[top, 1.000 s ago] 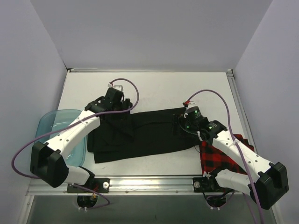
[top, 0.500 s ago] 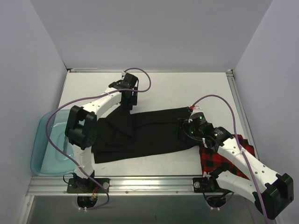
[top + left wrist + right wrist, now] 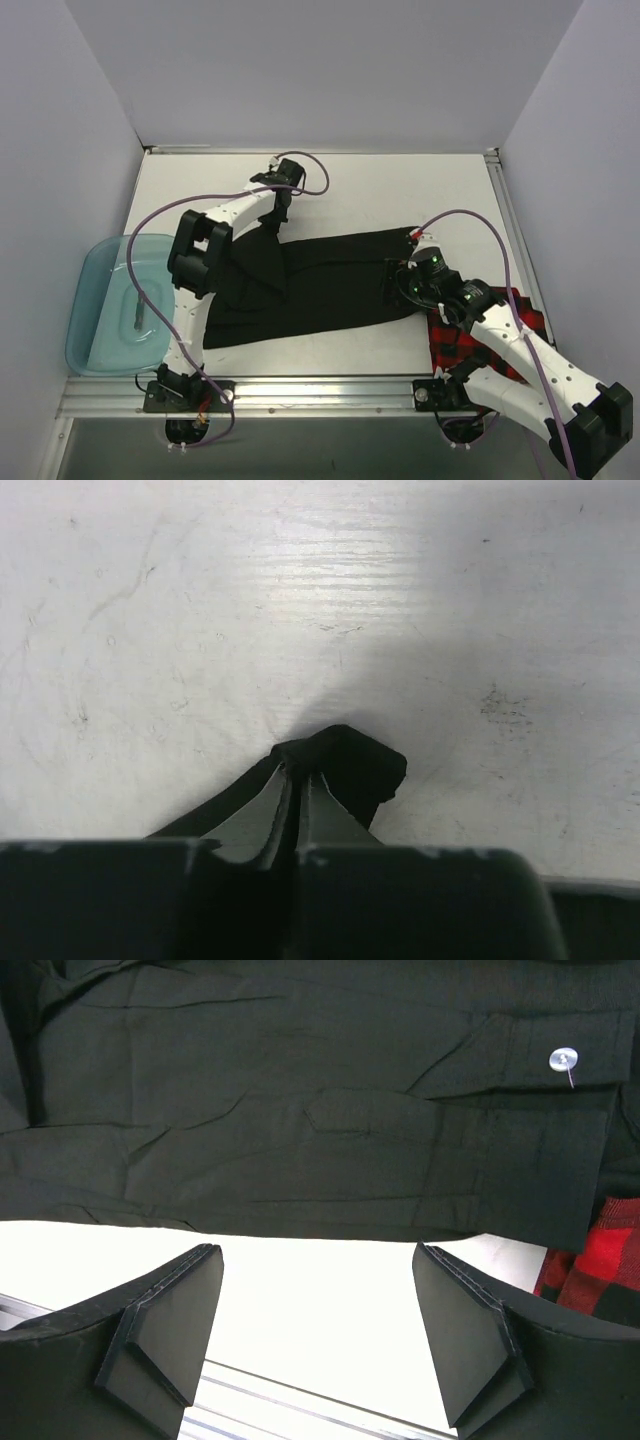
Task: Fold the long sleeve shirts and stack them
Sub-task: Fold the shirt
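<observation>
The left gripper [image 3: 297,772] pinches the black shirt [image 3: 320,285] at 11 o'clock. The right gripper [image 3: 318,1260], at 3 o'clock, is wide open and empty.

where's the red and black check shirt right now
Top view: the red-and-black buffalo check cloth shirt lies at the near right of the white table, partly under the right arm, beside the right end of the plain black cloth shirt.
</observation>
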Robot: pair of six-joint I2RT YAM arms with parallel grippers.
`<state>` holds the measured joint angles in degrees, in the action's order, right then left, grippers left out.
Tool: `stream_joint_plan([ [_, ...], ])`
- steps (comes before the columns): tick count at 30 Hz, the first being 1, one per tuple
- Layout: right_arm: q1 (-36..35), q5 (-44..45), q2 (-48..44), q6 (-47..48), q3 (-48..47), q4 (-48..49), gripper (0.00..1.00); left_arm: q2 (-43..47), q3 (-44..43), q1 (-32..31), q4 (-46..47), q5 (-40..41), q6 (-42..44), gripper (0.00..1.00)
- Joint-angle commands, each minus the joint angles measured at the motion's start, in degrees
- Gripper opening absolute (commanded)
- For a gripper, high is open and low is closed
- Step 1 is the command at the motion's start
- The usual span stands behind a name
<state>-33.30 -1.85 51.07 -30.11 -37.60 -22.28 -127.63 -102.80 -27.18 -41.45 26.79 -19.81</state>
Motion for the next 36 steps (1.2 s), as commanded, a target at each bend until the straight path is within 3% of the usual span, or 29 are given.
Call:
stream_joint_plan([
  [1,0.4,1.3,-0.7,-0.6,0.3,-0.9,0.78,4.3,-2.0,-0.3,-0.6,0.8,1.9,0.0],
  [8,0.4,3.2,-2.8,-0.1,-1.1,-1.6,0.77,20.6,4.7,-6.1,0.1,-1.5,6.0,0.0],
  [14,0.4,6.9,-7.9,-0.1,-2.7,-4.5,0.77,38.6,17.9,-17.2,6.6,-12.2,9.6,0.0],
  [20,0.4,9.4,-15.5,-0.7,-1.9,-7.2,0.77,48.5,31.8,-30.3,11.4,-18.4,10.6,0.0],
  [26,0.5,11.0,-20.4,-0.1,-0.5,-10.3,0.77,52.5,41.9,-41.1,20.4,-20.1,7.8,0.0],
  [30,0.4,10.5,-22.3,-0.9,0.8,-11.0,0.76,49.4,40.7,-46.7,24.4,-20.6,7.7,0.03],
  [36,0.5,11.9,-24.2,-1.2,1.5,-12.5,0.75,43.3,34.8,-50.0,25.0,-20.0,8.2,0.04],
])
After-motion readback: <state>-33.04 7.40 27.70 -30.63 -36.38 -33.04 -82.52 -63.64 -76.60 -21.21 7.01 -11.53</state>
